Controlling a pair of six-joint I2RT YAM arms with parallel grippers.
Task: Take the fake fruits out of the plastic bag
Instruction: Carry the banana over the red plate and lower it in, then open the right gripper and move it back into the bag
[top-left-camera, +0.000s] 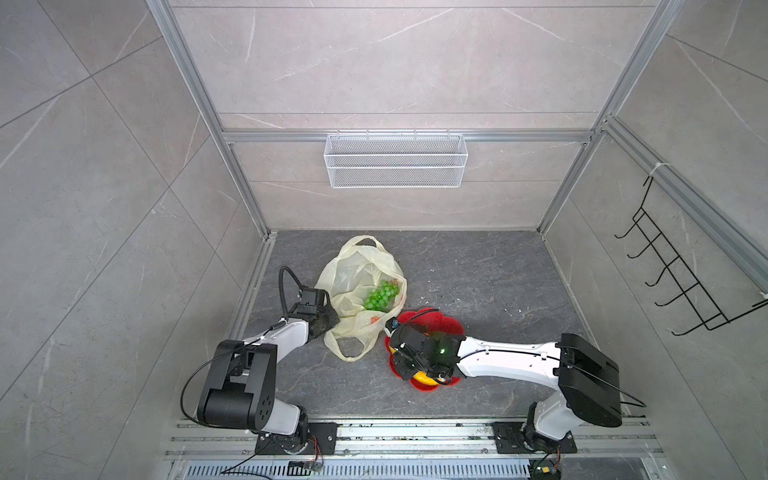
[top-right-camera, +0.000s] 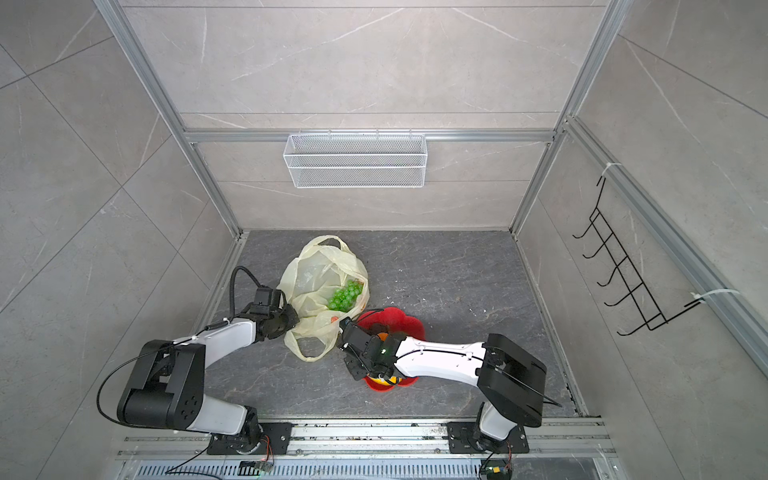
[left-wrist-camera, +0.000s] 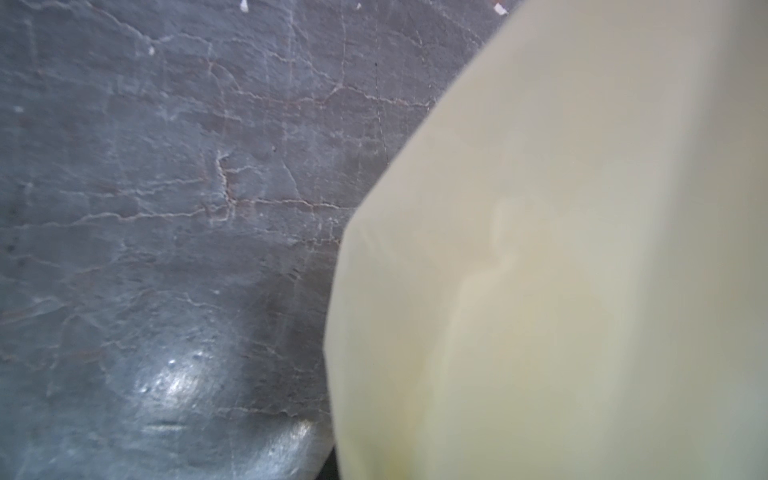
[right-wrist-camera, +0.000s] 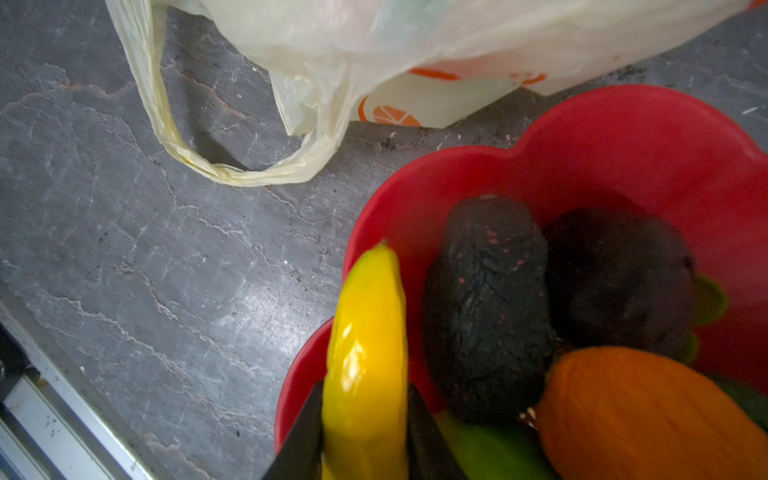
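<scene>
At eight o'clock on the plastic bag (top-left-camera: 353, 270), we see the left gripper (top-left-camera: 331, 322) pinched shut on its film, with the green grape bunch (top-left-camera: 381, 296) inside. At four o'clock from the bag, the right gripper (right-wrist-camera: 365, 388) presses its fingers on the yellow banana (right-wrist-camera: 365, 324) over the red flower-shaped plate (right-wrist-camera: 623, 137), beside a dark avocado, a mangosteen and an orange (right-wrist-camera: 648, 411).

One plastic bag (top-left-camera: 353, 274) toward the counter's left edge, with one green grape bunch (top-left-camera: 381, 296) inside. One red flower-shaped plate (right-wrist-camera: 623, 137) near the counter's middle, carrying one yellow banana (right-wrist-camera: 365, 353) at its rim, one dark avocado, one dark mangosteen, one orange (right-wrist-camera: 640, 411), and green pieces (right-wrist-camera: 490, 453) too hidden to count. On the walls, one white mesh basket (top-left-camera: 395, 160) and one black hook rack (top-left-camera: 681, 270). Two robot arms (top-left-camera: 507, 359).
</scene>
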